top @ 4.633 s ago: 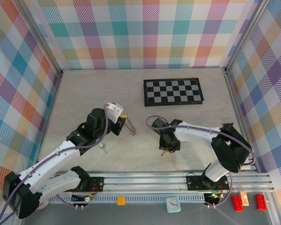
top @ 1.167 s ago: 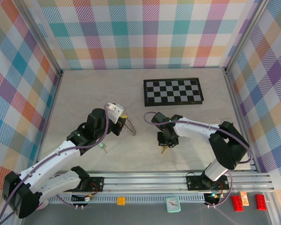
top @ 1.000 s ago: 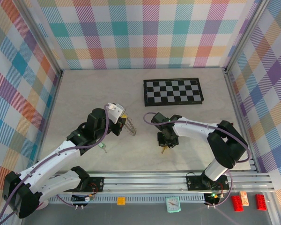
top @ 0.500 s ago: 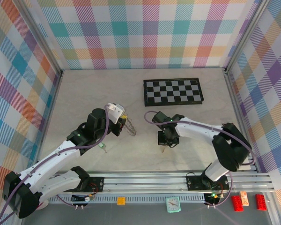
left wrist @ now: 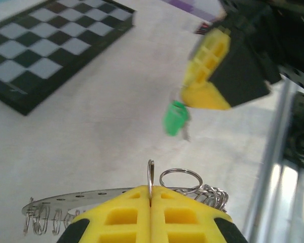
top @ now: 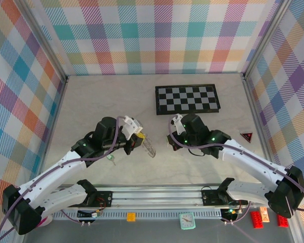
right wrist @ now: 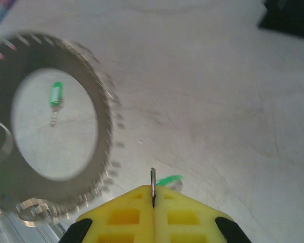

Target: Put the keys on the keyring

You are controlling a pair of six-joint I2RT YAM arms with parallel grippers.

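1. Progress: neither key appears threaded yet, so both remain to be done.
2. The loose key [right wrist: 55, 94] lies on the table [top: 91, 101], near-left of the keyring [top: 150, 147].
3. The left gripper [left wrist: 150, 193] is clamped on the keyring's edge and holds it raised at table centre.
4. The right gripper [right wrist: 152, 195] is pinched on the held key [left wrist: 174, 118], just right of the keyring.
5. Both arms reach inward, with the wrists facing each other.

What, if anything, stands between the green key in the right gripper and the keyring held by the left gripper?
Nothing visible does. The green key hangs from the shut right gripper, apart from the keyring clamped in the left gripper. Between them there is just open air above the table.
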